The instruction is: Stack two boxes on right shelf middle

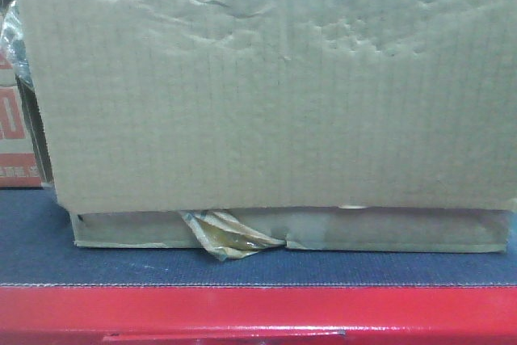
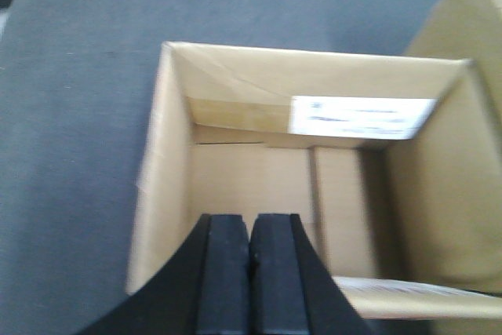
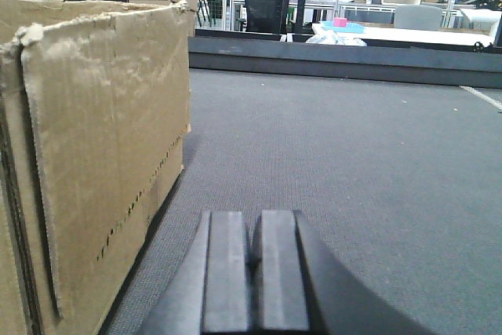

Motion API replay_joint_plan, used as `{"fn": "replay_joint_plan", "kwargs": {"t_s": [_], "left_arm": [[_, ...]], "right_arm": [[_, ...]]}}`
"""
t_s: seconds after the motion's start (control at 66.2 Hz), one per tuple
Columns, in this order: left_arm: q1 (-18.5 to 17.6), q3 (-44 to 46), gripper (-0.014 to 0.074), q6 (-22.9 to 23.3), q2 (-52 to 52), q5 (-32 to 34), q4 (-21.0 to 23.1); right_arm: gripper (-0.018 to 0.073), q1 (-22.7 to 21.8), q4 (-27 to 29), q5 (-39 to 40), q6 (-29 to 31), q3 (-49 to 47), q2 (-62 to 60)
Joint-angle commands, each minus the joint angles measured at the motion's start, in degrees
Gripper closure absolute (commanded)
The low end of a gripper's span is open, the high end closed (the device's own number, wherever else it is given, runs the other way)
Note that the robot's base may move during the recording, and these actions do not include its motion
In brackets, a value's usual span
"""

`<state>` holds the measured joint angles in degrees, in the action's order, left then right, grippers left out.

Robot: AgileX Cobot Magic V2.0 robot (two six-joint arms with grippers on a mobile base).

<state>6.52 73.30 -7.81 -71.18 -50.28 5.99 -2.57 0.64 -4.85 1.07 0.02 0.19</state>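
Cardboard is the worry: an open brown corrugated cardboard carton (image 2: 259, 170) sits directly below my left claw (image 2: 251, 229), on the dark grey matte surface (image 2: 78, 115), and a torn brown cardboard wall (image 3: 102, 154) stands just left of my right claw (image 3: 252, 229). Both claws are pressed closed, holding nothing (no shelf in sight). Lifted by such soft, creased walls, the carton could buckle and slip, I judge.

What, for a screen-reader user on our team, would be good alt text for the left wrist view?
An open brown cardboard box seen from above on a grey surface, with the left gripper, its black fingers pressed together, at bottom centre. A white label sits on the far inner wall; another carton shows at right.
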Motion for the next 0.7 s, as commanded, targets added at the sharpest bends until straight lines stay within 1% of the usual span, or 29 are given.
{"fn": "replay_joint_plan", "kwargs": {"t_s": [0.0,0.151,0.317,0.408,0.514,0.65,0.68], "left_arm": [[2.6,5.6,0.0697,-5.2,-4.9,-4.6,1.8],[6.0,11.1,0.0697,-8.1,-11.6,-7.3,2.9],[6.3,11.7,0.0697,-8.7,-16.4,-7.4,2.9],[6.3,11.7,0.0684,-8.8,-17.9,-7.2,1.9],[6.2,11.7,0.0588,-8.8,-18.7,-7.1,1.9],[6.2,11.7,0.0391,-8.8,-18.9,-6.0,1.8],[6.2,11.7,0.0358,-8.8,-18.9,-5.7,1.8]], "right_arm": [[0.0721,-0.3,0.0,1.0,-0.1,0.0,-0.2],[0.0721,-0.3,0.0,1.0,-0.1,0.0,-0.2],[0.0721,-0.3,0.0,1.0,-0.1,0.0,-0.2],[0.0721,-0.3,0.0,1.0,-0.1,0.0,-0.2],[0.0721,-0.3,0.0,1.0,-0.1,0.0,-0.2],[0.0721,-0.3,0.0,1.0,-0.1,0.0,-0.2],[0.0721,-0.3,0.0,1.0,-0.1,0.0,-0.2]]}}
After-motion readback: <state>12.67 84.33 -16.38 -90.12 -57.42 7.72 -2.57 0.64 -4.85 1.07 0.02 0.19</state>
